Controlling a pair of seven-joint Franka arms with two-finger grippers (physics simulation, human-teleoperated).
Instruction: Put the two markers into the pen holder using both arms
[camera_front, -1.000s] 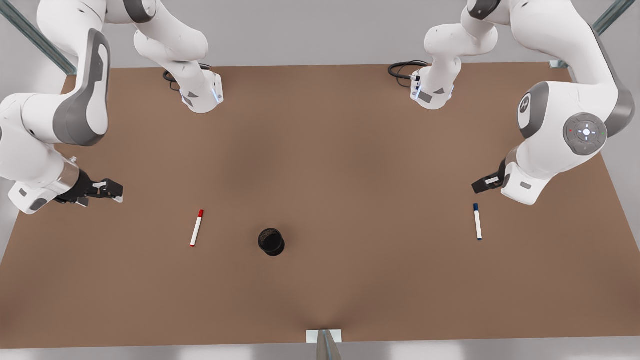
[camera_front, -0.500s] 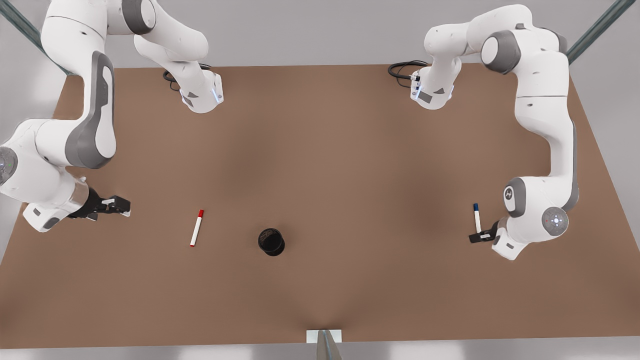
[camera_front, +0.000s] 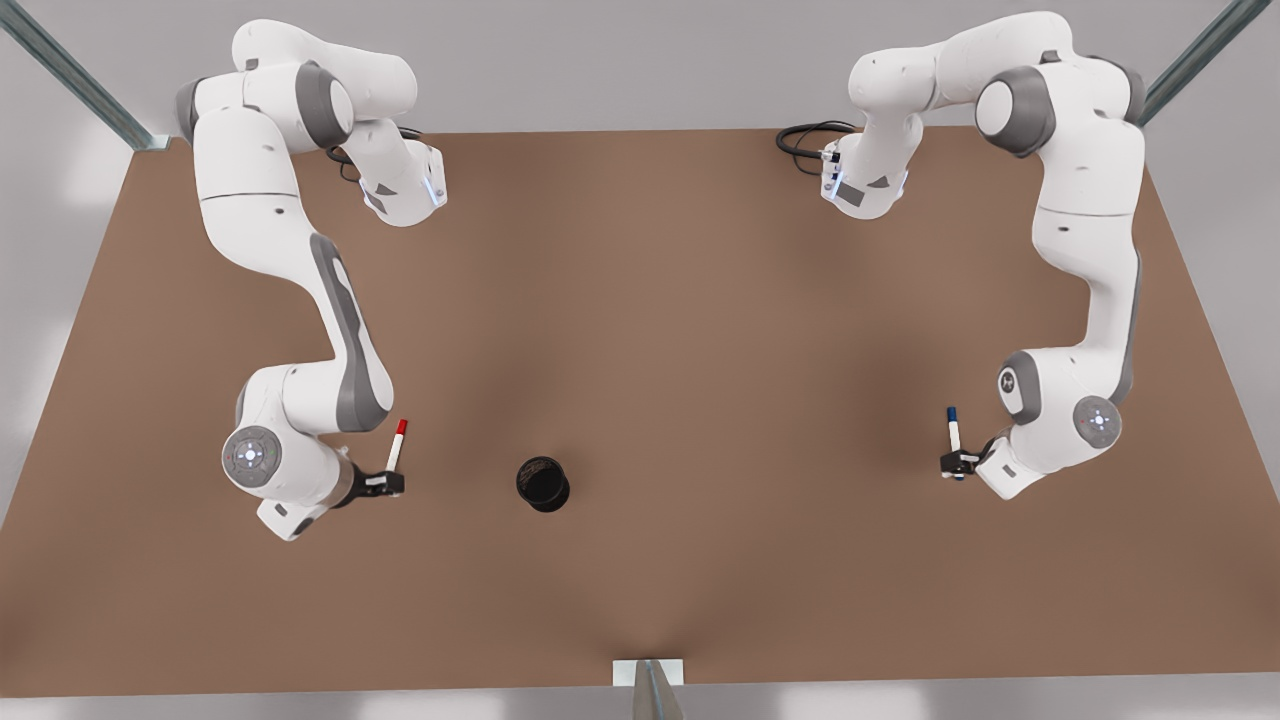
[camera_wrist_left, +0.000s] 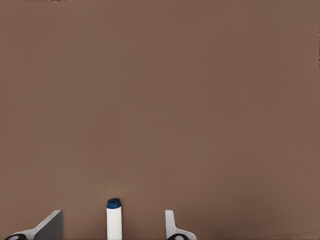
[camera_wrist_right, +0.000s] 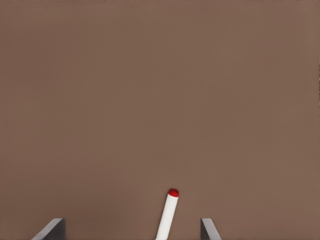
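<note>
Right gripper (camera_front: 385, 483) at front view's left, low over near end of red marker (camera_front: 397, 444); fingers (camera_wrist_right: 51, 229) spread, straddling barrel, no grip. Pen holder (camera_front: 543, 483) upright at table (camera_front: 640, 300) centre-near, apart from both markers. Left gripper (camera_front: 955, 464) at front view's right, fingers (camera_wrist_left: 172, 226) parted around blue marker (camera_front: 953, 430), no contact.

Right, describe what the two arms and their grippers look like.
Both arms are glossy white with rounded segments, grey joint covers and grey side panels. The left arm and right arm each carry a round grey wrist disc with small lights. Black cables coil at their bases. The left gripper and right gripper are black, with pale grey fingers.
</note>
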